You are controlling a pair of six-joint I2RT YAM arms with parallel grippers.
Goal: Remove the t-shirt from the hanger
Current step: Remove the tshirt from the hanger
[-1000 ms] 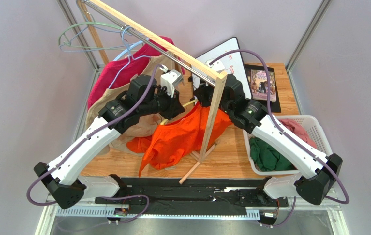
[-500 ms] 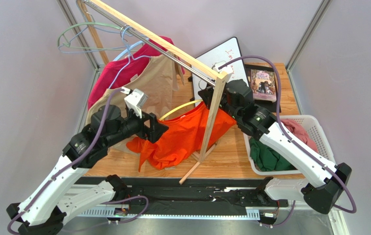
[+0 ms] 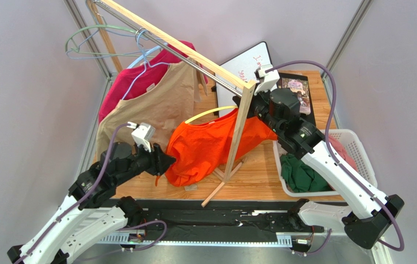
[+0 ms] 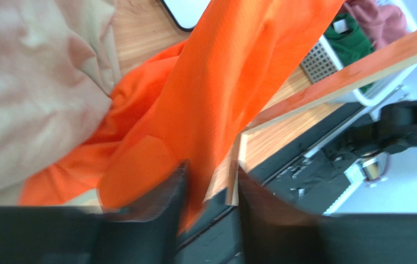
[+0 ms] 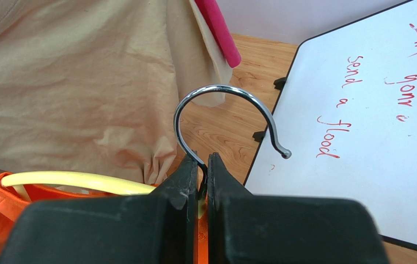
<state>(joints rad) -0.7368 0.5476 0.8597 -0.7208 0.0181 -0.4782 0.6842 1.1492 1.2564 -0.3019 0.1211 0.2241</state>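
Leaves the wooden rack [image 3: 183, 48], slanting from upper left to centre of the top view, and the white basket [image 3: 351, 132] at right just as 1 second ago. Finds the left arm [image 3: 100, 181] swung well back toward the lower left, away from the hanger's shoulder and down to the lower left edge of the orange t-shirt [image 3: 205, 146]. Finds that t-shirt gathered up at the centre of the frame, hanging just as 1 second ago, still threaded on the yellow hanger [image 3: 210, 114], itself carried up and right to just beside the rack's end post. Shows the right pincer [image 5: 202, 165] closed tight on the neck of the hanger's metal hook [image 5: 221, 93], off the rail. Shows the left pincer [image 4: 210, 187], after a wide opening, part open again, with a fold of orange hem lying between the fingers [image 4: 161, 209] against the left-hand one, daylight beside it; not clamped, as far as visible. Means 1 hold traded for another: hanger steadied high, hem about to be caught, shirt not yet off. Calls next, probably, for closing on the hem and drawing down and left.
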